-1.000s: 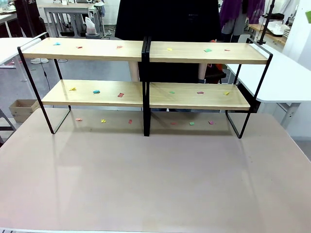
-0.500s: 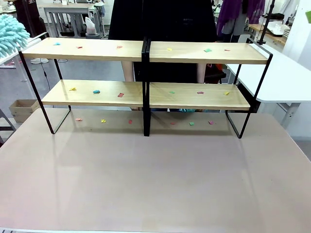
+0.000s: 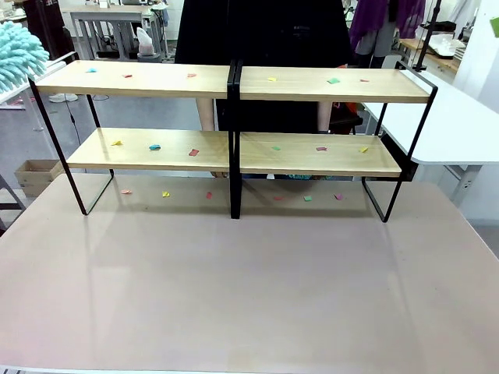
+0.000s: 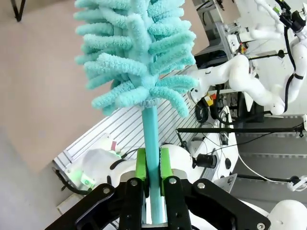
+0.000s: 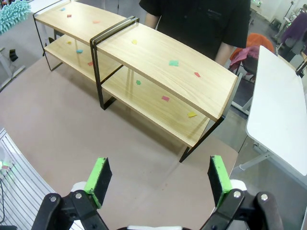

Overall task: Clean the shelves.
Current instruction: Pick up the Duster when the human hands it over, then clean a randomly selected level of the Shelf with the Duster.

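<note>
Cleaning not begun, by look: shelves (image 3: 156, 84) mid-frame, coloured paper scraps (image 3: 154, 146) on all four boards. Left gripper (image 4: 153, 163) clamped on teal duster (image 3: 19, 51), upper left, beside rack end. Right gripper (image 5: 158, 177) wide, empty.

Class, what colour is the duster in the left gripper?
The duster is turquoise, handle too; clearest in the left wrist view.

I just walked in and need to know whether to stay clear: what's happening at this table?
The left gripper is shut on the handle of a fluffy teal duster, its head up by the left end of the shelves. Small coloured paper scraps lie on all four boards and on the tabletop beneath. The right gripper hangs open above the tabletop, holding nothing. A person in black stands behind the shelves.
</note>
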Robot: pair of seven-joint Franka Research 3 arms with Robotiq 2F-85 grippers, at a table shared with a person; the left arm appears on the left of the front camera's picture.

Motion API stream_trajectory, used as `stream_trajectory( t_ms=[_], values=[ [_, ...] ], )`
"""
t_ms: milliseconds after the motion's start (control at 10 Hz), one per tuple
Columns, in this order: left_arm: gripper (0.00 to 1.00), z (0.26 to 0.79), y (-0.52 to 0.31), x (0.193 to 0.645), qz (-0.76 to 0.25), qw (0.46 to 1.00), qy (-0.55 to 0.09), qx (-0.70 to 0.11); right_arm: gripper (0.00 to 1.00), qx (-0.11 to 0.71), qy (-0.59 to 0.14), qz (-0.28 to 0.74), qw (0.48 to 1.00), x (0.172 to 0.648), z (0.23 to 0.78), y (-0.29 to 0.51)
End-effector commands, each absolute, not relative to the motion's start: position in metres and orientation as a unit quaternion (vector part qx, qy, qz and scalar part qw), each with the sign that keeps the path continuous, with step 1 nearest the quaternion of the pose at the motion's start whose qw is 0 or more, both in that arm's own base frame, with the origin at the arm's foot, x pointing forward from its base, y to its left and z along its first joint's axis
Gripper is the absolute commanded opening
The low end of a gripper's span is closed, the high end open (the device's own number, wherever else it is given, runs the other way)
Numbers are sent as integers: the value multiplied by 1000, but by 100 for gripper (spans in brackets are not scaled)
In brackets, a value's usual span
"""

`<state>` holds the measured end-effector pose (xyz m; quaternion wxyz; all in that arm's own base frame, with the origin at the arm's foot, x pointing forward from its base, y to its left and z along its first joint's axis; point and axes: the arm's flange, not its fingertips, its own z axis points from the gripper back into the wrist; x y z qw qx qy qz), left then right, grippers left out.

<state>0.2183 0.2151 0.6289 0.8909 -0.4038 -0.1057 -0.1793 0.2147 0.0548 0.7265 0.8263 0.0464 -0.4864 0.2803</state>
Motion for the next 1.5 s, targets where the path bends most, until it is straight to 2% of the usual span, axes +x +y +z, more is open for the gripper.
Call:
stream_trajectory(
  t_ms=[0, 1100, 1200, 1400],
  values=[
    [0, 633, 217, 218, -180, 891, -99, -405, 100, 51, -486, 283, 825, 215, 726, 54],
    [0, 633, 217, 218, -180, 891, -99, -405, 100, 51, -486, 283, 825, 215, 726, 54],
    [12, 628, 215, 219, -179, 891, -105, -404, 100, 51, -486, 283, 825, 215, 726, 54],
    [12, 651, 184, 232, -216, 892, -116, -380, 100, 51, -486, 283, 825, 215, 726, 54]
  ],
)
